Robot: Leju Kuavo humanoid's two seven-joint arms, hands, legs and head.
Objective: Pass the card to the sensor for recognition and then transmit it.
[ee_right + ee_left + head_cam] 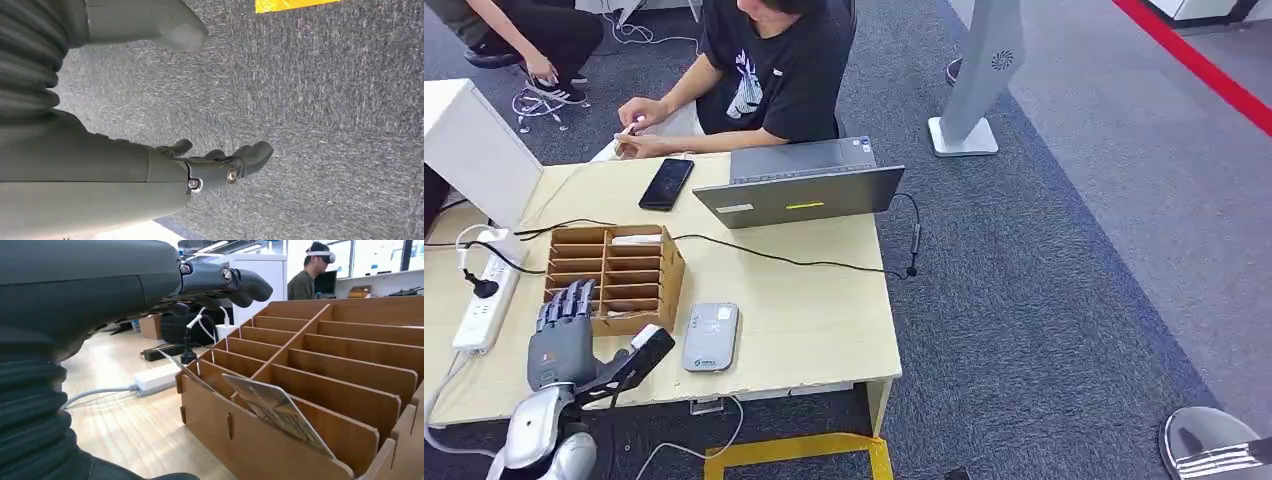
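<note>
Left hand [564,335] spread, empty, poised at rack's [660,290] 7 o'clock to pull card [277,412]; sensor [711,337] at 3 o'clock.

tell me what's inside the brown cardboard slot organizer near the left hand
The brown cardboard slot organizer holds two cards leaning in the front slots and a white card in a far slot. The dividers hide the slot bottoms.
</note>
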